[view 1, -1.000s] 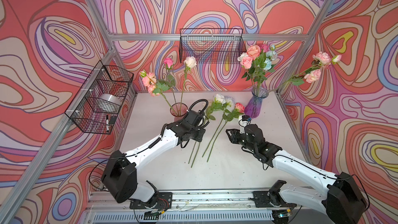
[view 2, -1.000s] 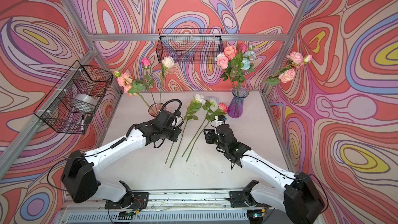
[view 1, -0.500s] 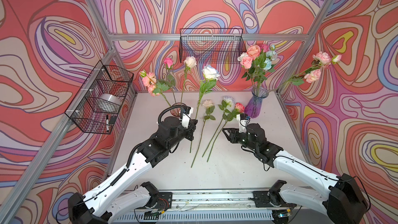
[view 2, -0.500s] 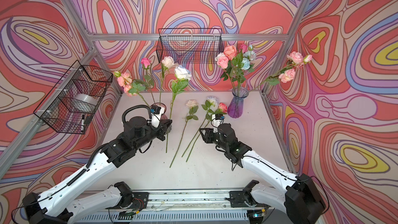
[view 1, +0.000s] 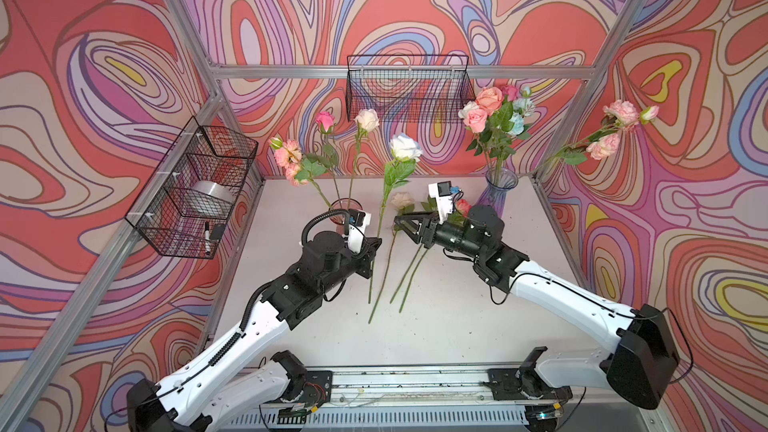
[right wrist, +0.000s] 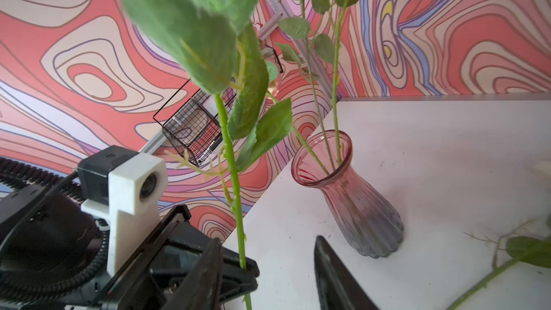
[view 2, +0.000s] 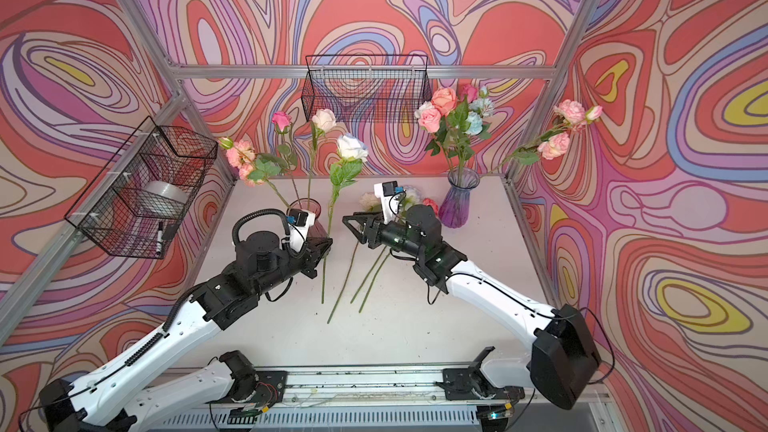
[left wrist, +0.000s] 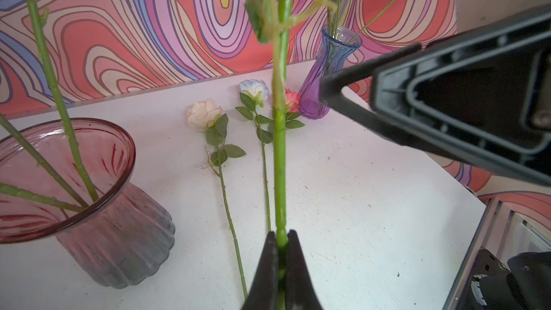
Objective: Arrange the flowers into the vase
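My left gripper is shut on the green stem of a white rose and holds it upright above the table, beside the pink vase, which has three flowers in it. My right gripper is open and points at that stem from the right, apart from it. Three more flowers lie on the table: cream, pale blue and coral. A purple vase at the back right holds a bunch.
A wire basket on the left wall holds a tape roll and a marker. Another wire basket hangs on the back wall. One pink spray leans far right out of the purple vase. Aluminium frame posts stand at the back corners.
The left arm has lifted the white rose off the table and stood it upright. The right gripper has opened wider and moved left towards the raised stem.
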Motion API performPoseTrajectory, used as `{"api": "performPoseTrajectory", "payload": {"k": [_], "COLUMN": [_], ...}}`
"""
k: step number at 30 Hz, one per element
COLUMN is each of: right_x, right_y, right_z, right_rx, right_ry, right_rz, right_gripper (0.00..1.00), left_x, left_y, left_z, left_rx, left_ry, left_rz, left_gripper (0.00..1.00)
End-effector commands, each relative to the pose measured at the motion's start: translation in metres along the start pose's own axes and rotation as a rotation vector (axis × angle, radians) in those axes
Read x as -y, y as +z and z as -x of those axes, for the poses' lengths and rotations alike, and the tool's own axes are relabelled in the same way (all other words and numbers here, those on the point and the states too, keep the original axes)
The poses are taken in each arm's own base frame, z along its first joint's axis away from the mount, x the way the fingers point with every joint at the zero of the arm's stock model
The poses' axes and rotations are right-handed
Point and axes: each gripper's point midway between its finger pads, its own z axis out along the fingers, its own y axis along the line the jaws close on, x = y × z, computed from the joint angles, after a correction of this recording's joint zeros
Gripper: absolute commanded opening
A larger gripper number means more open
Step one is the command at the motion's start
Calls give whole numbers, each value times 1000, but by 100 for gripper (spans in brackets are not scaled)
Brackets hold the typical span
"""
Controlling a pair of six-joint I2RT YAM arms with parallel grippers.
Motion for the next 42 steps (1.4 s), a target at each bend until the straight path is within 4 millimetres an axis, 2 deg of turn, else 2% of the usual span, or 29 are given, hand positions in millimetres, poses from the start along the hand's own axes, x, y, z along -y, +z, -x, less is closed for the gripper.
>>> {"api": "performPoseTrajectory", "payload": {"k": [1,6,16,20,22,23,24,26,27,28,32,37,40,42], "right_x": [-18,-25,-21,-24,-24,-25,-27,-30,-31,-32,-32,-29,-31,-30], "right_y": [16,31,44,48,47,47,47,48,49,51,58,72,80,86], "right_z": [-3,-6,-11,-14,-12,-11,-10,-7,-5,-4,16,54,82,97], "right_rx": [-29,-46,-67,-82,-75,-71,-69,-68,-66,-61,-19,87,161,207], "right_ry": [-15,-16,-8,-3,-5,-5,-7,-21,-33,-46,-105,-206,-273,-302], "right_rz": [71,94,70,79,74,74,75,74,69,61,13,-66,-104,-131], "right_gripper": [48,40,9,1,0,0,0,0,0,0,0,0,0,0], "left_x": [2,1,3,3,2,0,-1,-4,-6,-10,-39,-87,-103,-107], "left_y": [-6,-7,-7,-7,-8,-8,-9,-12,-15,-19,-52,-115,-146,-159], "left_z": [0,-1,-4,-4,-5,-5,-4,-4,-2,-2,0,-6,-13,-16], "left_rx": [-7,-13,-11,-10,-10,-8,-6,2,12,16,41,137,185,220], "left_ry": [-34,-47,-50,-50,-48,-50,-52,-56,-59,-59,-71,-160,-190,-209], "left_rz": [-13,-8,-24,-23,-20,-10,-3,12,27,48,215,483,566,582], "left_gripper": [0,0,0,0,0,4,15,45,54,58,59,60,61,61]}}
